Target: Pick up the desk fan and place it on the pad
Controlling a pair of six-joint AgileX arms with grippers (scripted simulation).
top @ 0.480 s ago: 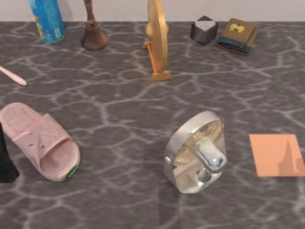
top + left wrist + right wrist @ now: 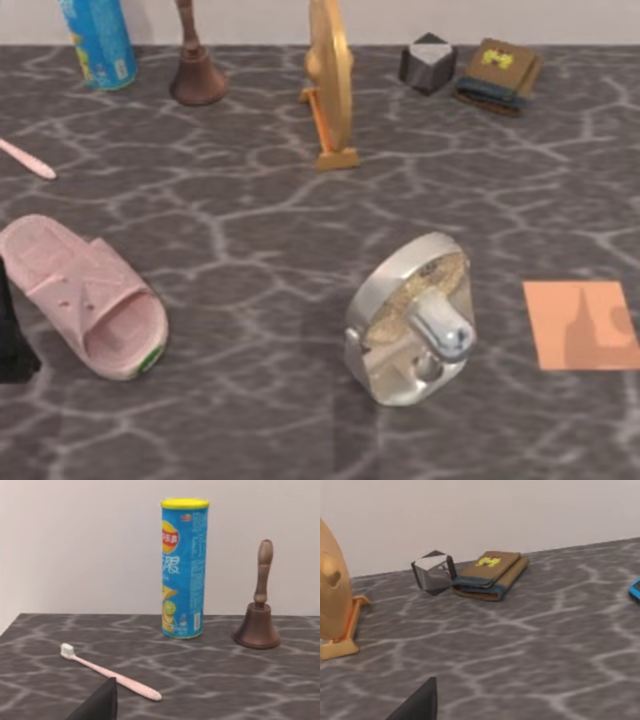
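The desk fan (image 2: 410, 322) was seen standing near the table's (image 2: 250, 420) front edge, right of centre, untouched. The pad (image 2: 580, 324) lay flat against the right edge, apart from the fan across open tabletop. Neither gripper was seen whole; finger state could not be told.

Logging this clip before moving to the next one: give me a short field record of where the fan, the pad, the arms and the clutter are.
desk fan: standing on the table right of centre, hub to the side, ungrasped
pad: flat near the right edge, apart from the fan, nothing on it but a shadow
left gripper: partly in top view
right gripper: not in top view
left side: pink slipper, toothbrush
back row: chips can, bell, golden disc on stand, cube, book stack
task stage: fan not yet picked up
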